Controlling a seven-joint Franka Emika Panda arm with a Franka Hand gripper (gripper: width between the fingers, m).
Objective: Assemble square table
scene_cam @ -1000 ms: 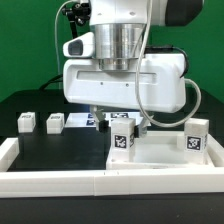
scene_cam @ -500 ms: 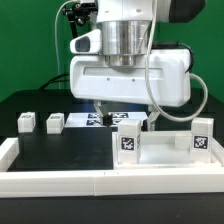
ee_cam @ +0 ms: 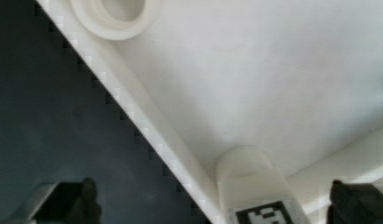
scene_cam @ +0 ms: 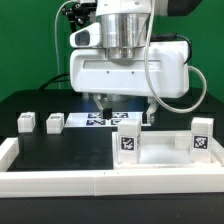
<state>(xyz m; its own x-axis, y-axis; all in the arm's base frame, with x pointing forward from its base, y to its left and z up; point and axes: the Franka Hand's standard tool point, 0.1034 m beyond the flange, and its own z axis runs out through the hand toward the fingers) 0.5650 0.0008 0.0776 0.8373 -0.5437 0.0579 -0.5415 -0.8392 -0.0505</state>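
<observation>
Jaws wide apart on gripper (scene_cam: 122, 108), nothing held. Nearest, square table (scene_cam: 162, 160) flat beside front rail (scene_cam: 60, 182), two upright posts (scene_cam: 127, 143) on it. Probably rigid, light, slick plastic. Farther back, loose posts (scene_cam: 26, 122); best pinched across flat sides.

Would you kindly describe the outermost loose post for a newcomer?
On the black surface, two small white posts sit at the exterior view's left. It is the post nearest the rail, farther from the marker board than its neighbour.

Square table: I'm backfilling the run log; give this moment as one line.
gripper open, empty, over slab | two upright posts on slab | two loose posts at exterior view's left
</observation>
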